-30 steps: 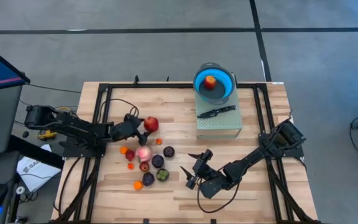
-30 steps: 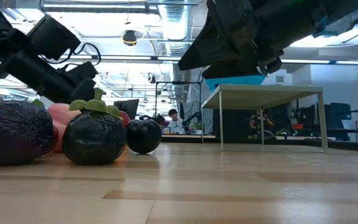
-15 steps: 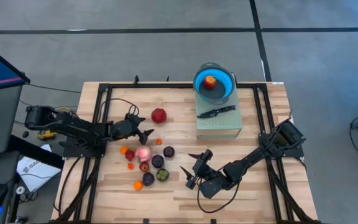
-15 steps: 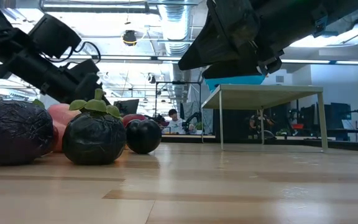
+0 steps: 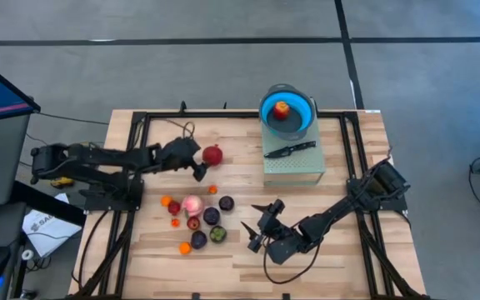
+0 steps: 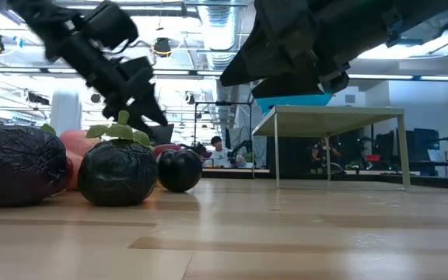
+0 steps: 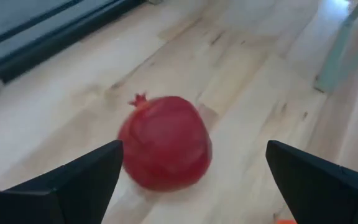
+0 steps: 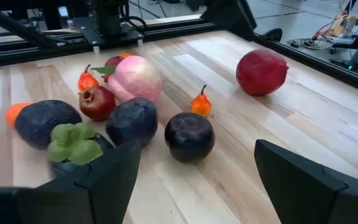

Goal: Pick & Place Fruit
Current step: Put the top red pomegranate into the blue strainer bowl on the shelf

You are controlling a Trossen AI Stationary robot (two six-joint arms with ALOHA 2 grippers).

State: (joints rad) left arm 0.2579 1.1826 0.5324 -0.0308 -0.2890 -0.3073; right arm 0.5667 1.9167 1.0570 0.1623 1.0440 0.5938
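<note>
A red pomegranate [image 5: 213, 154] [image 7: 165, 142] rests on the wood beyond the fruit cluster. My left gripper [image 5: 202, 164] [image 7: 194, 158] is open just on its near-left side, fingers apart and off it. The cluster holds a pink fruit [image 5: 192, 204] [image 8: 134, 78], dark purple fruits [image 5: 226, 202] [image 8: 189, 136], a green-leafed one [image 5: 217, 234] [image 8: 73, 142] and tiny orange ones [image 5: 166, 201]. My right gripper [image 5: 255, 225] [image 8: 194, 155] waits open to the right of the cluster. One red-yellow fruit [image 5: 282, 109] lies in the blue bowl [image 5: 305, 114].
The blue bowl stands on a grey-green box [image 5: 298, 171] at the table's far right, with a black knife [image 5: 290, 150] lying on the box. Black rails [image 5: 137, 142] frame the table. Bare wood lies between the pomegranate and the box. A person sits far behind [image 6: 218, 148].
The pomegranate moved away from my left gripper's open fingers and now lies on the table a little farther toward the far right. My left gripper, fingers apart, first dropped back toward the cluster, then rose and swung toward the far edge, up to the pomegranate.
</note>
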